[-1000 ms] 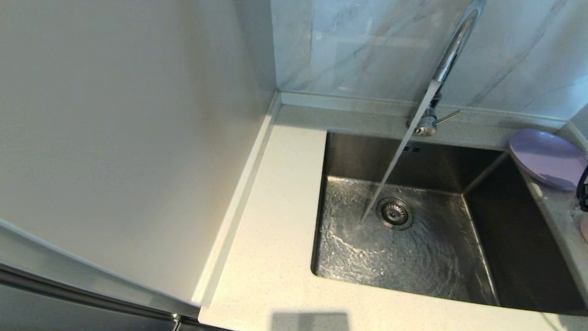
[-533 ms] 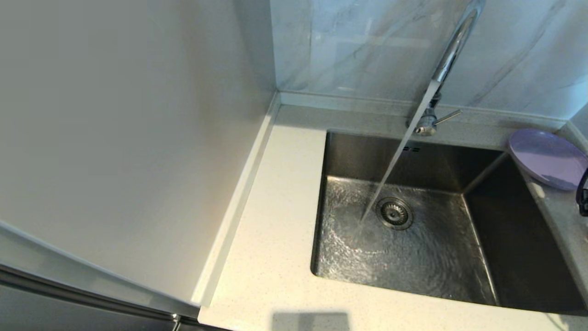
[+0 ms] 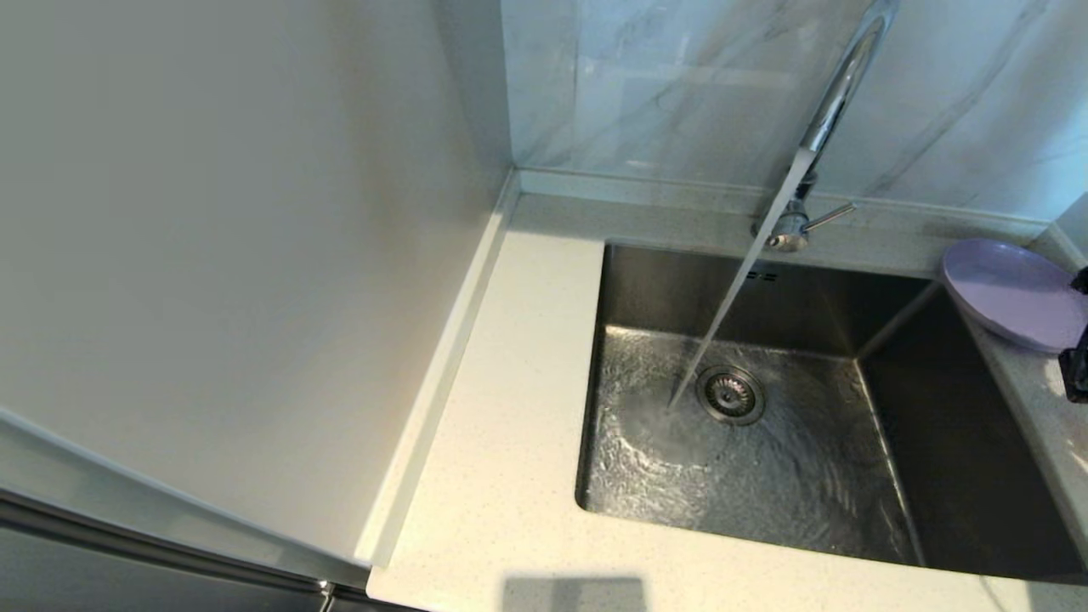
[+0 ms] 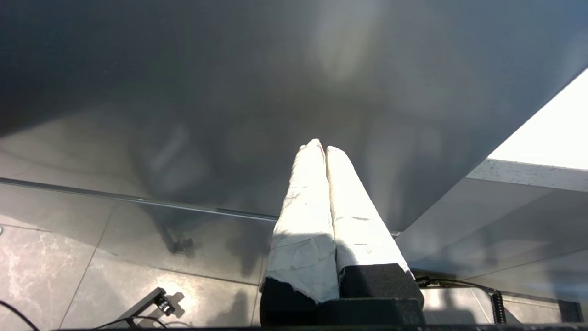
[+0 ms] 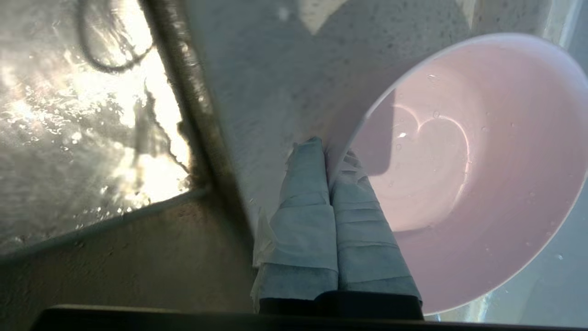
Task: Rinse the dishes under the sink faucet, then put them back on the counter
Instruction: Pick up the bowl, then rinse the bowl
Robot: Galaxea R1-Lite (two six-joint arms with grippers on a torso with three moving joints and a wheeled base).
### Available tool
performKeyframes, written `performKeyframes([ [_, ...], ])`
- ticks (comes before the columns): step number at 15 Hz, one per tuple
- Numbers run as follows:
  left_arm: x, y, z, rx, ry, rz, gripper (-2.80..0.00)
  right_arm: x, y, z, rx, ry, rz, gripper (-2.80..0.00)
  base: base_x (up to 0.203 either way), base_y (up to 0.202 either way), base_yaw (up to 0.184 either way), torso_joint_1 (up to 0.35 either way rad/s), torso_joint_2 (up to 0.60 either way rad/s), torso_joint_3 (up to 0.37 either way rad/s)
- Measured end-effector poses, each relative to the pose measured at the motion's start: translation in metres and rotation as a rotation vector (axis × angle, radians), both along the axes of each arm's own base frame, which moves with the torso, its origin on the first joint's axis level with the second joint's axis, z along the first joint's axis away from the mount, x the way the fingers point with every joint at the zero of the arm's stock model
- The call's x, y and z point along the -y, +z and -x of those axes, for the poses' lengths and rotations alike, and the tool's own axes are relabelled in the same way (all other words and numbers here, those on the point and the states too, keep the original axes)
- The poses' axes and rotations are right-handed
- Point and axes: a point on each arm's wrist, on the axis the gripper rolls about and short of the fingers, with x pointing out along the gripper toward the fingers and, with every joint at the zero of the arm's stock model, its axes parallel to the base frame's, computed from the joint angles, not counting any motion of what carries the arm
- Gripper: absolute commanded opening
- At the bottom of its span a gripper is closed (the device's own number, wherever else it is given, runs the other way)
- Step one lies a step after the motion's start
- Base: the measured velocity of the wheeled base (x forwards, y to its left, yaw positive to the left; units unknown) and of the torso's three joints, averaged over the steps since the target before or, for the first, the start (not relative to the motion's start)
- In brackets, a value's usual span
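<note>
My right gripper (image 5: 328, 147) is shut on the rim of the pale pink cup (image 5: 459, 161), one finger inside and one outside. The cup is wet inside and sits over the speckled counter (image 5: 257, 92) right of the sink (image 5: 69, 138); whether it rests there I cannot tell. In the head view only a dark bit of the right gripper (image 3: 1075, 374) shows at the right edge, and the cup is out of view. The lavender plate (image 3: 1011, 293) lies on the counter at the sink's far right corner. The chrome faucet (image 3: 837, 85) runs water into the sink (image 3: 952, 442).
The drain strainer (image 3: 731, 393) lies just right of where the stream lands. The faucet lever (image 3: 829, 217) sticks out to the right. A wide counter (image 3: 510, 408) strip runs left of the sink, beside a tall white panel (image 3: 238, 255). My left gripper (image 4: 321, 146) is parked shut, low beside a cabinet.
The right gripper's dark part now reaches slightly farther in at the head view's right edge. The pink sliver of the cup seen there a second ago has left the view.
</note>
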Motion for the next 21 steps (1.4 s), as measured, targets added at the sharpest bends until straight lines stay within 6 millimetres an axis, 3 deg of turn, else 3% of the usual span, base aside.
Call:
performKeyframes([
  [5,0.000,0.000,0.000,0.000,0.000,0.000,-2.80,-0.054,0.032,0.035,0.034,0.310,0.070,-2.80,0.000,0.000,0.000,0.000,0.00,0.000],
  [8,0.000,0.000,0.000,0.000,0.000,0.000,-2.80,-0.090,0.037,0.064,0.031,0.634,0.090,-2.80,0.000,0.000,0.000,0.000,0.00,0.000],
  [12,0.000,0.000,0.000,0.000,0.000,0.000,-2.80,-0.139,0.039,0.087,0.061,1.031,0.020,-2.80,0.000,0.000,0.000,0.000,0.00,0.000],
  [17,0.000,0.000,0.000,0.000,0.000,-0.001,-2.80,-0.211,0.060,0.093,0.139,1.402,-0.049,-2.80,0.000,0.000,0.000,0.000,0.00,0.000],
  [21,0.000,0.000,0.000,0.000,0.000,0.000,-2.80,-0.268,0.083,0.075,0.223,1.400,-0.137,-2.80,0.000,0.000,0.000,0.000,0.00,0.000],
])
